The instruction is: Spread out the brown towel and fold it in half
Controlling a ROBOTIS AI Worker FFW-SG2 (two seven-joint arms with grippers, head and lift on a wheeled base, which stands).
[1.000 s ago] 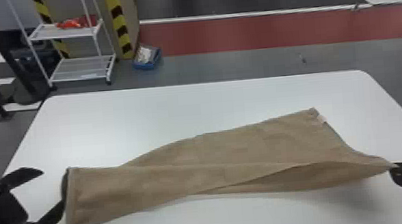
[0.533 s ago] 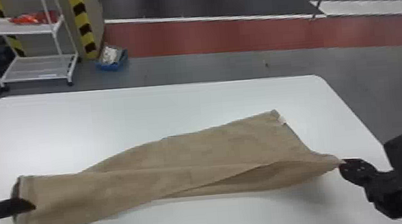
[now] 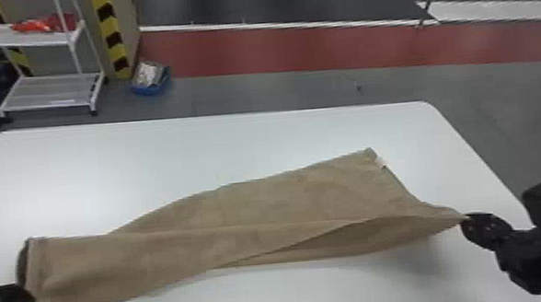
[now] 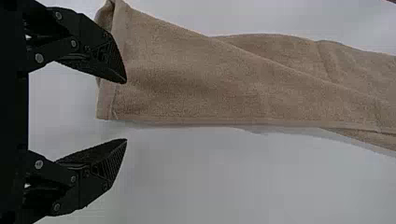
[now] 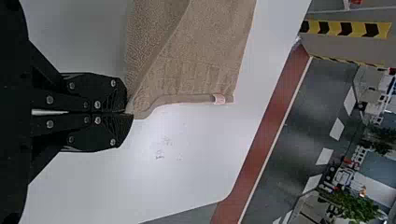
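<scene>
Left hand [image 4: 126, 111]: at the left end of the brown towel [image 3: 154, 263], fingers well apart and clamped on nothing; one finger overlaps the cloth, and we cannot tell whether it touches. We judge it needs a grip on a corner there.
Towel: lying across the desk [image 3: 191, 150] as a long, twisted band, its left end doubled over. We count the spreading as only partly done; we have the left end to open, the band to flatten and the fold in half to make.
White tag [image 3: 380, 161]: at the towel's far right corner, where the cloth lies fairly flat.
Right hand [image 5: 128, 113]: at the towel's near right corner, fingers together, clamped on that corner.
White cart [image 3: 55, 91]: beyond the towel's left end, with red things [image 3: 38, 25] on its upper shelf.
Striped post [image 3: 113, 40]: beyond the towel, just beside the cart.
Blue tub [image 3: 151, 86]: beyond the towel, past the post; we see none of these blocking us.
Twist: along the towel's middle; we judge this stands in our way, since folding over it could trap a crease.
</scene>
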